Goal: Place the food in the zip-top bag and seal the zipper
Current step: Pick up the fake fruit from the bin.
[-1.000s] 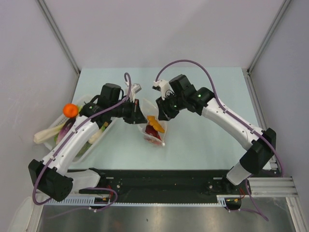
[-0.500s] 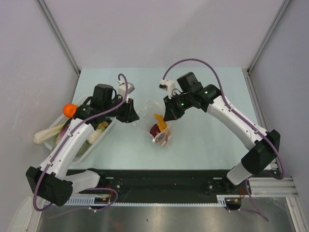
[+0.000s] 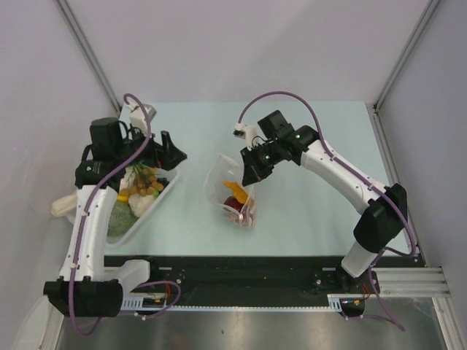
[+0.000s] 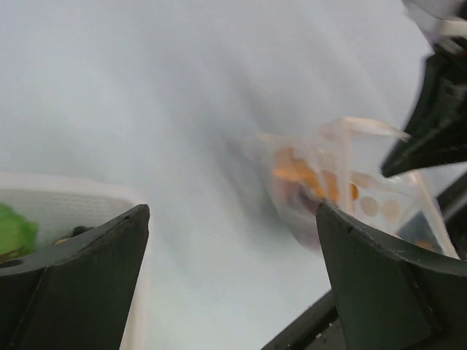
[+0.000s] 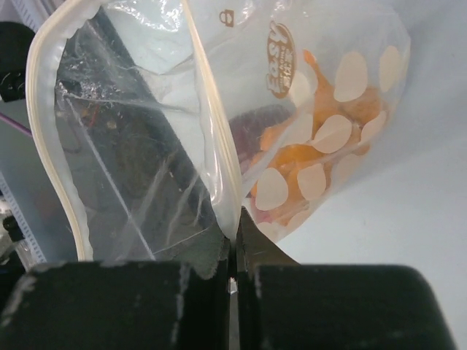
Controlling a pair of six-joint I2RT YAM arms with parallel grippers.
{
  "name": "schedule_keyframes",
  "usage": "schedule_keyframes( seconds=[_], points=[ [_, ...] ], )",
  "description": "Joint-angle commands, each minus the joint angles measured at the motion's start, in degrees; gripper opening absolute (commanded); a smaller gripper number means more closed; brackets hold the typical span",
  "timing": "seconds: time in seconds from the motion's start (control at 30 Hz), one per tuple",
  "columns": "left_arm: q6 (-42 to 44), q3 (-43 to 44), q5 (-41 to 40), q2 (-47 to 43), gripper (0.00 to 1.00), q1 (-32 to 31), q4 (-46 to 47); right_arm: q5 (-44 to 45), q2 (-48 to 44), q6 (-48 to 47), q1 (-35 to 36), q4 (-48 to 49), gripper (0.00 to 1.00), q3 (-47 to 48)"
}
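The zip-top bag [image 3: 232, 195] lies mid-table, its mouth lifted and gaping. Orange and dark red food [image 3: 233, 193] sits inside it. My right gripper [image 3: 248, 175] is shut on the bag's rim; in the right wrist view its jaws [image 5: 232, 227] pinch the whitish zipper [image 5: 213, 138], with the dotted bag [image 5: 321, 109] and orange food [image 5: 310, 157] beyond. My left gripper [image 3: 172, 151] hangs open over the far corner of the white tray [image 3: 155, 206], apart from the bag. In the blurred left wrist view its gripper [image 4: 233, 281] holds nothing, and the bag [image 4: 328, 186] lies ahead.
The tray at the left holds more food: a yellow bunch [image 3: 146, 182], a green piece [image 3: 119, 220] and a pale long piece [image 3: 61, 207]. Its white rim [image 4: 66, 193] shows in the left wrist view. Grey walls enclose the table; a black rail [image 3: 233, 271] runs along the near edge.
My left gripper opened, let go of the bag and swung back left over the tray. My right gripper closed on the bag's rim and holds it; the bag's mouth sagged open.
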Motion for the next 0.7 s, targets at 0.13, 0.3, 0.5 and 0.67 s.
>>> schedule_keyframes(
  seconds=[0.13,0.3,0.5,0.67],
  points=[
    [-3.24,2.19,5.32,9.27,0.90,15.75,1.22,-1.24,-3.15,9.79,-3.80,-0.71,0.00,4.90],
    [-4.64,2.89,-9.09,11.73,0.89,15.84,6.23,2.19,-5.61,12.53,-6.26,-2.57,0.00,3.52],
    [-2.53,8.07,-27.30,18.32,0.92,17.85,2.46,1.85,0.52,11.65,-7.31,-1.07,0.00,6.66],
    [-2.18,9.22,-30.92,22.72,1.00,20.40,2.10,0.44,6.07,13.66,-9.77,-0.28,0.00,9.67]
  ],
)
